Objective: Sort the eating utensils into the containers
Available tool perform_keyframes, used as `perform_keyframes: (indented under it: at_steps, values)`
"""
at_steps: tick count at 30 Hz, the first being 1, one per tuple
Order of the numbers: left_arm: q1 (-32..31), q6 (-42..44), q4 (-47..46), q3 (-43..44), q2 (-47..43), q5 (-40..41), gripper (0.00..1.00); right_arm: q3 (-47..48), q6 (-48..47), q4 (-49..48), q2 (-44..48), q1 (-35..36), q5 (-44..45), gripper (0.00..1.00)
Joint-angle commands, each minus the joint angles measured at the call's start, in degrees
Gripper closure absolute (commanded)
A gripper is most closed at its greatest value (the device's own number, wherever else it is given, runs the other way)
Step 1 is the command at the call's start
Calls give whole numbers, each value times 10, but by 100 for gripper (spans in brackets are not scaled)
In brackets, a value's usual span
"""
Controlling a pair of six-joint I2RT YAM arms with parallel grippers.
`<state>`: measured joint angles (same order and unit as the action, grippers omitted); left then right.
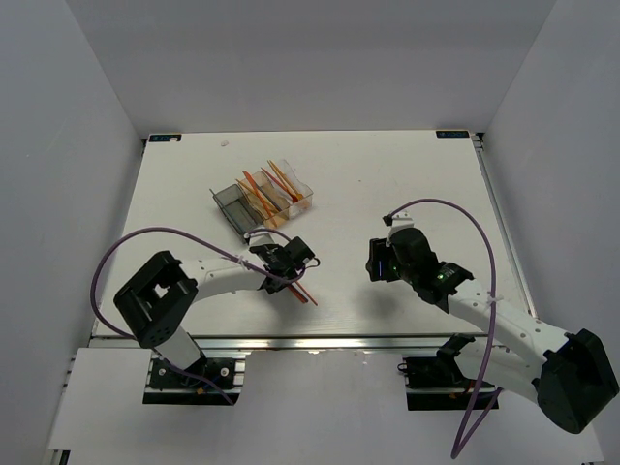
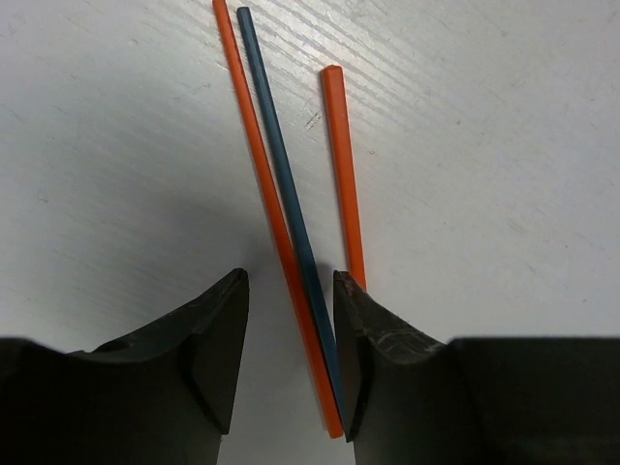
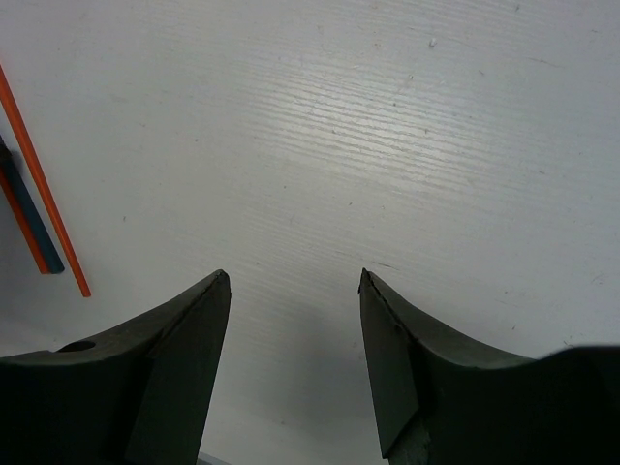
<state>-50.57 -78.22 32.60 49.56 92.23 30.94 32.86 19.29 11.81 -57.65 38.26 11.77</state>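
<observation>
Three utensils lie on the table under my left gripper (image 2: 289,278), which is open. A long orange one (image 2: 257,145) and a blue one (image 2: 276,145) run between its jaws, the blue close to the right finger (image 2: 378,358). A shorter orange one (image 2: 342,165) lies just outside that finger. In the top view they show as a small bundle (image 1: 300,291) below the left gripper (image 1: 291,262). The containers, dark grey (image 1: 231,205), amber (image 1: 260,199) and clear (image 1: 296,191), stand behind it and hold several orange and red utensils. My right gripper (image 1: 376,260) is open and empty over bare table (image 3: 291,291).
The right wrist view shows the same bundle at its left edge, an orange utensil (image 3: 44,184) beside a blue one (image 3: 29,218). The table's front edge (image 1: 310,335) runs close below the bundle. White walls enclose the table.
</observation>
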Motion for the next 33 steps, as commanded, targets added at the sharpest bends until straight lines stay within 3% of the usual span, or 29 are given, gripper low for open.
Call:
perform_keyframes:
  at_steps: [1,14,33]
  values:
    - [-6,15,7,-1,-43,17,49,-3,-4,-24,-2,-2,-5,39]
    - [-1,54,66,112,7,72,55,-3,-7,-23,-6,-2,0,39]
    - [43,62,22,99,79,38,63,-10,-7,-27,-9,-3,29,39]
